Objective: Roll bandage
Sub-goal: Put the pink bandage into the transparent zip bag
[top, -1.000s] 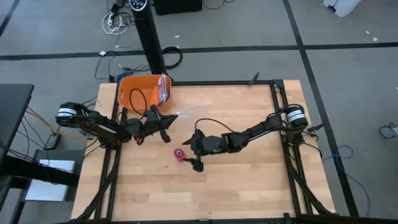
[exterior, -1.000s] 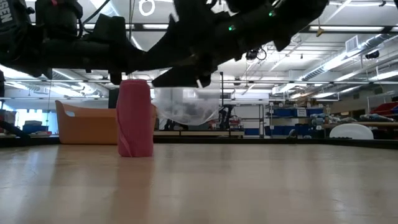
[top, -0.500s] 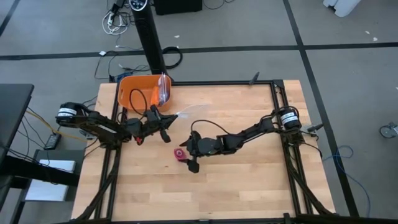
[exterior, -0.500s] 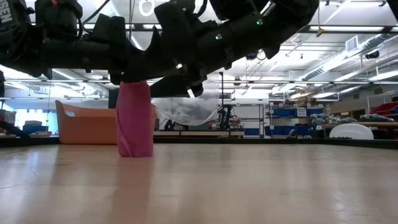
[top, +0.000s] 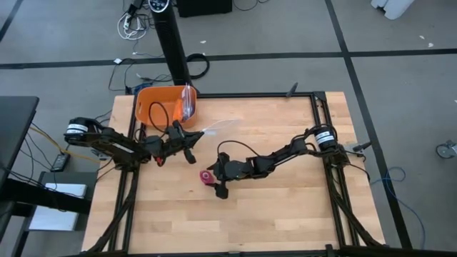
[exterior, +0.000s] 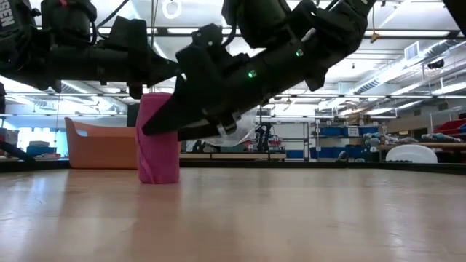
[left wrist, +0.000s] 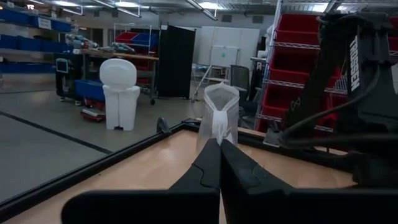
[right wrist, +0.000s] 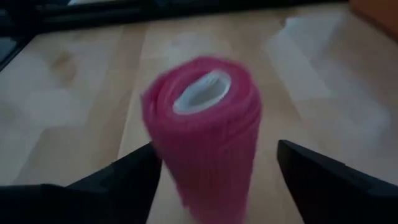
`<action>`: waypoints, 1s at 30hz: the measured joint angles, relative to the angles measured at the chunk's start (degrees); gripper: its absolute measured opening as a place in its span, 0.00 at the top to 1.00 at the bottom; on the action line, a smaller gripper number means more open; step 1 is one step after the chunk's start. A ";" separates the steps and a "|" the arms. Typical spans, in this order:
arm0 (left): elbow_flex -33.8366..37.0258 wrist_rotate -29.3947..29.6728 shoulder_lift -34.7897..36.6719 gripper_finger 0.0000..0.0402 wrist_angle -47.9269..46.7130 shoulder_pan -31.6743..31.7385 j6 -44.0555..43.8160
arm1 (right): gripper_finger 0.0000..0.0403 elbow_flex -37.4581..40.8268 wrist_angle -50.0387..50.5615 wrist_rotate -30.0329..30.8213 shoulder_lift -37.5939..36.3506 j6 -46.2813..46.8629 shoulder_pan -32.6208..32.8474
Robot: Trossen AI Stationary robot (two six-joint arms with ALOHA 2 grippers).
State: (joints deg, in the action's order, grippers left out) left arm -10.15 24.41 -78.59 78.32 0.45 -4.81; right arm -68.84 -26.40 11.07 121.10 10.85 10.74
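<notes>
Two dark arms are seen over the light wooden table [top: 285, 214]. One magenta-pink cloth bandage [top: 206, 175], wound into a compact roll with a pale hollow core, is stood upright on the tabletop just at nine o'clock of the table's centre. The right gripper [top: 216, 182] is placed at the roll from its three o'clock side, with its jaws spread wide; in the right wrist view the bandage [right wrist: 202, 130] is framed between the two dark fingers [right wrist: 124, 177], and no contact with either finger can be made out. The left gripper [top: 187, 143] is held at about eleven o'clock of the roll, near but apart from it, with its jaws closed on a piece of clear plastic. An orange plastic tub [top: 151, 104] is set at the table's eleven o'clock corner, and a clear crinkled plastic bag [top: 218, 126] is inside it.
</notes>
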 joint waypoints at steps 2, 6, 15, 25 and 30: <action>0.00 -0.01 0.00 1.00 0.02 0.00 0.02 | 0.28 0.00 -0.56 1.59 -0.24 -0.11 0.00; 0.00 -0.01 0.00 1.00 -0.04 0.00 0.05 | 0.52 0.00 -1.21 2.38 -0.35 -0.90 0.00; 0.00 -1.15 0.00 1.00 -1.72 -0.02 1.69 | 0.84 0.04 3.72 1.23 -9.09 -6.72 2.08; -0.02 -7.93 0.00 1.00 -2.04 -0.09 1.67 | 0.83 -0.02 20.00 9.26 -35.19 -25.00 1.66; -0.24 -10.16 0.00 1.00 -1.97 -0.09 1.63 | 0.85 -0.02 21.49 9.99 -39.42 -31.63 -2.28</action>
State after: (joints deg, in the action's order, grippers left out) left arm -10.39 14.26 -78.59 76.36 0.36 -3.18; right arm -68.86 -4.91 21.06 81.68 -20.77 8.46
